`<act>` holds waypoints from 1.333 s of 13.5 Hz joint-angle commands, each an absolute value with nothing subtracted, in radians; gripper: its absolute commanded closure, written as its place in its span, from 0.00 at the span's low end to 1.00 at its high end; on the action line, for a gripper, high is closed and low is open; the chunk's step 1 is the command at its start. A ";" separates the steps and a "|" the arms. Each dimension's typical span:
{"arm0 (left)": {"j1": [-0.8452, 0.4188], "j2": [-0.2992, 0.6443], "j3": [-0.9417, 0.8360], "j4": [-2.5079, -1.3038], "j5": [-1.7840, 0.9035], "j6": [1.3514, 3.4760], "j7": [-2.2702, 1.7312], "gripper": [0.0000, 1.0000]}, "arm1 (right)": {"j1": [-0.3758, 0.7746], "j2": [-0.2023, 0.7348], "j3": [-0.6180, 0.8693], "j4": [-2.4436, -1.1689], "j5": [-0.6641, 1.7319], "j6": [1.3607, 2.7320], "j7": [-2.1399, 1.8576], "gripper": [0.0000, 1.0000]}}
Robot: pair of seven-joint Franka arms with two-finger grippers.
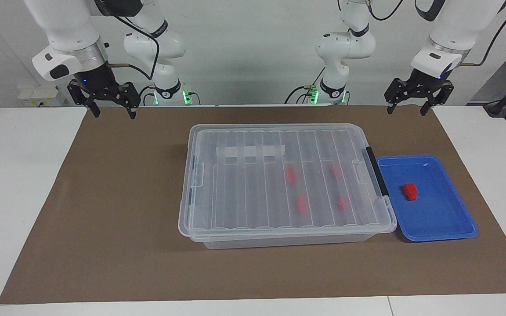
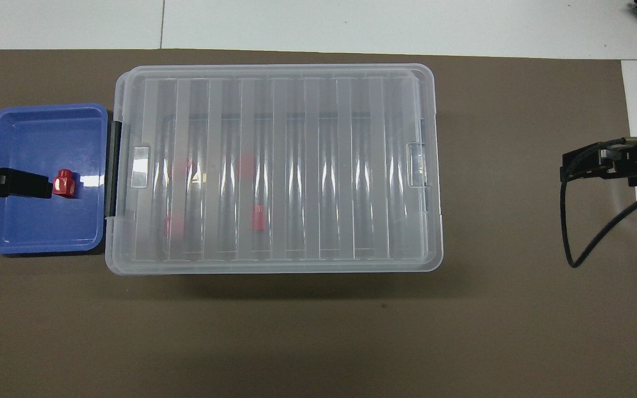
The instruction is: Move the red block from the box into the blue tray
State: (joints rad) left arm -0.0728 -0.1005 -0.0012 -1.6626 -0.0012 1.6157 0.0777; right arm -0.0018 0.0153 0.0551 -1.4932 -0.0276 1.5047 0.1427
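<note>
Block (image 1: 410, 191) sits in the tray (image 1: 455, 224), roughly mid-floor, on its own and touching no rim. The tray lies on the mat just beside the box (image 1: 279, 131), at the left arm's end, against the end with the black clip (image 1: 376, 170). The lid (image 1: 231, 184) is on, and through it I count four more red blocks (image 1: 290, 175) inside — though the ribs smear them, so the count is approx.

Both grippers hang high, back near the bases, holding nothing. Left gripper (image 1: 412, 106) is over the tray at its own end, fingers spread apart. Right gripper (image 1: 113, 105) is over bare mat at the other end, fingers likewise apart. Neither touches anything; both arms look parked.

By my read the job looks done, so the risks are mostly about what happens next:
- If another block is wanted, the lid has to come off first. It's wide and flexy, and a one-sided lift could drag the whole box and shove the tray, since the two sit so close.
- The block is small and light-looking; a bump to the tray would prob. send it sliding, maybe over the low rim.
- From overhead the left gripper masks part of the tray — easy to misjudge its height from that view alone.
</note>
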 commanded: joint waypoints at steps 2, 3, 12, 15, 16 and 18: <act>-0.077 -0.100 0.002 -1.657 0.020 1.601 0.064 0.00 | -0.003 -0.017 0.048 -1.537 -0.020 1.497 0.144 0.00; -0.077 -0.100 0.002 -1.657 0.020 1.601 0.064 0.00 | -0.003 -0.017 0.048 -1.537 -0.020 1.502 0.146 0.00; -0.075 -0.100 0.002 -1.657 0.020 1.601 0.064 0.00 | 0.003 -0.025 0.049 -1.542 -0.020 1.500 0.143 0.00; -0.077 -0.100 0.002 -1.657 0.020 1.601 0.064 0.00 | 0.006 -0.032 0.049 -1.562 -0.020 1.508 0.155 0.00; -0.077 -0.100 0.002 -1.657 0.020 1.601 0.064 0.00 | 0.006 -0.035 0.049 -1.565 -0.020 1.511 0.156 0.00; -0.075 -0.100 0.002 -1.657 0.020 1.601 0.064 0.00 | 0.006 -0.038 0.049 -1.566 -0.020 1.509 0.158 0.00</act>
